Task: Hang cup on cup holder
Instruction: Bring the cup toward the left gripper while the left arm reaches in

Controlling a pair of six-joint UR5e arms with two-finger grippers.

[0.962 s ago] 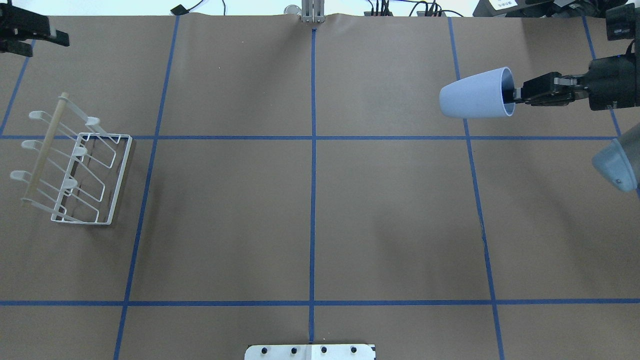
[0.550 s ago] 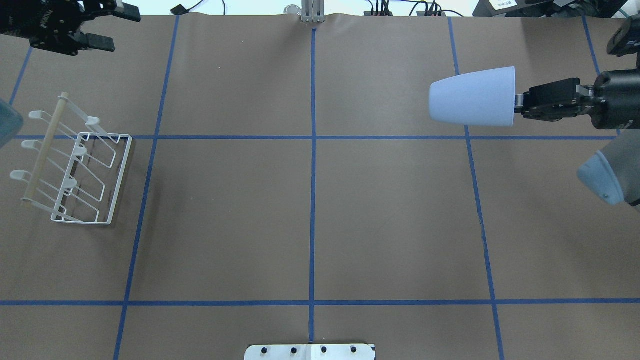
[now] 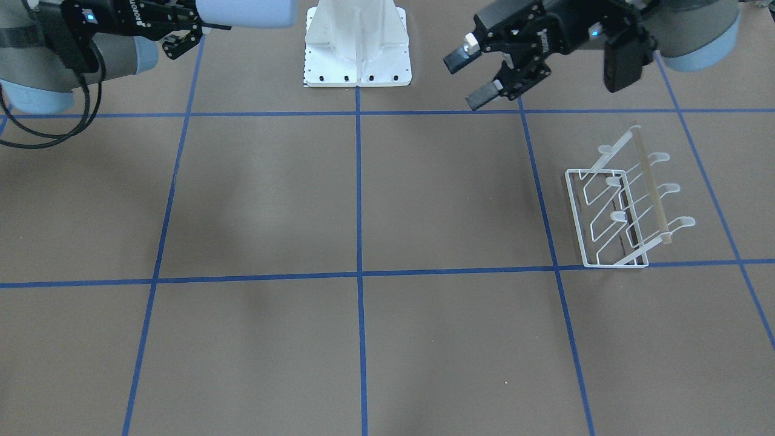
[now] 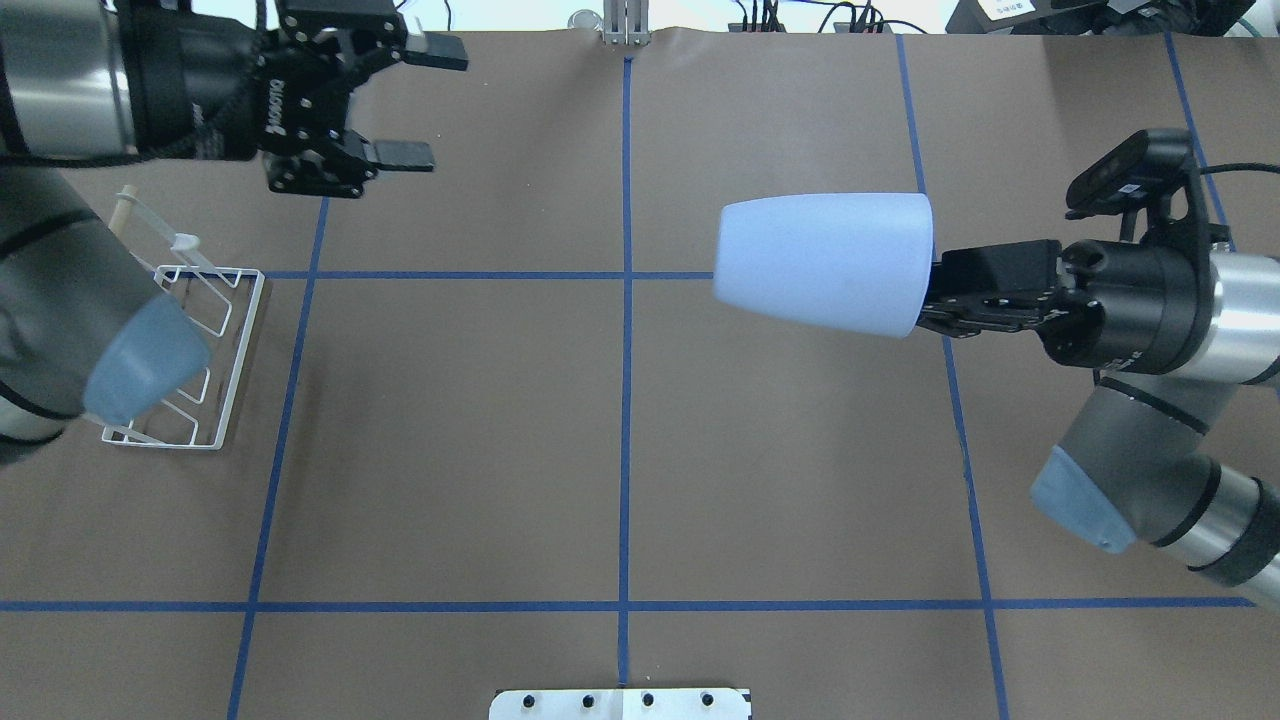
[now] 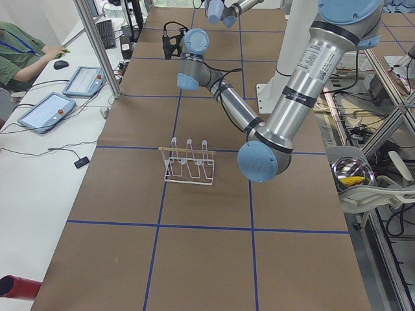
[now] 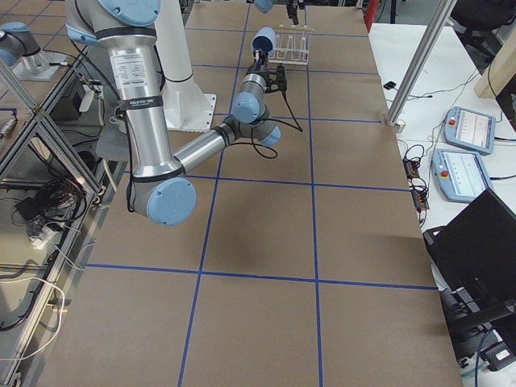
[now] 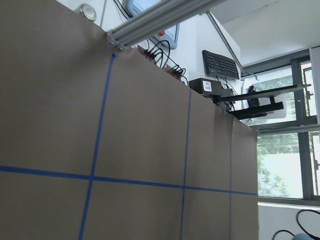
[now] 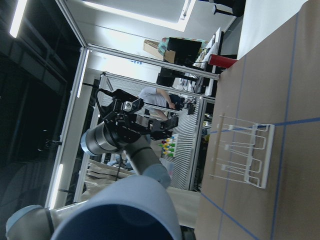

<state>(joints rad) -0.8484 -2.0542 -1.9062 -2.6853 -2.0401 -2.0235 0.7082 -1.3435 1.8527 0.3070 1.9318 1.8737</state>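
Note:
The light blue cup (image 4: 820, 262) lies on its side in the air, base pointing left, right of the table's centre line. My right gripper (image 4: 927, 290) is shut on its rim. The cup also shows at the top of the front view (image 3: 245, 12) and at the bottom of the right wrist view (image 8: 120, 220). The white wire cup holder (image 4: 225, 350) stands at the table's left, partly hidden by my left arm; it shows whole in the front view (image 3: 623, 206). My left gripper (image 4: 418, 103) is open and empty, high over the back left, beyond the holder.
My left arm's blue-capped elbow (image 4: 140, 360) hangs over the holder. The robot's white base plate (image 4: 620, 703) is at the near edge. Blue tape lines grid the brown table. An operator (image 5: 19, 52) sits beside the table with tablets.
My right gripper has carried the cup left toward the centre line and higher. My left arm has swung in from the left edge, its gripper open, and now covers part of the holder.

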